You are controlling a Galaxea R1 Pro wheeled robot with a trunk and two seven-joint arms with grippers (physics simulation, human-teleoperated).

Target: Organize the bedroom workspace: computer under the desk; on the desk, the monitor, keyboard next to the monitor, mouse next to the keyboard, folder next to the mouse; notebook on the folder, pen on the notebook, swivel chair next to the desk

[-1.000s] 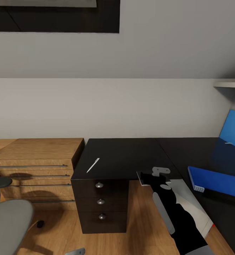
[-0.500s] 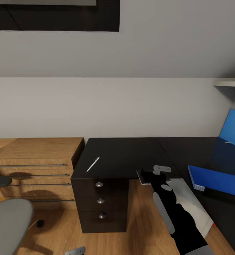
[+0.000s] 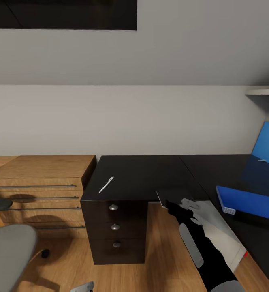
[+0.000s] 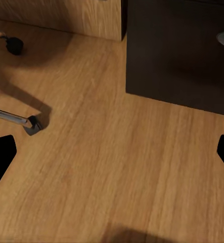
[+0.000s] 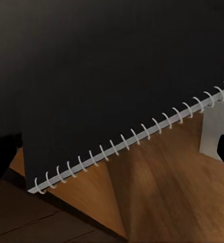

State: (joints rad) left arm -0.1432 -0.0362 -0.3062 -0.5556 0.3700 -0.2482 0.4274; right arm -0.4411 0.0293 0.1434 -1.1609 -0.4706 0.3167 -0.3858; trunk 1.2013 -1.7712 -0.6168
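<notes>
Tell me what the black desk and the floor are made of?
The desk looks like smooth black lacquered board or laminate: its glossy top mirrors the blue panel, and its drawers have shiny metal-looking knobs. The floor looks like light wood planks with visible grain lines, though it could be wood-look laminate.
</notes>
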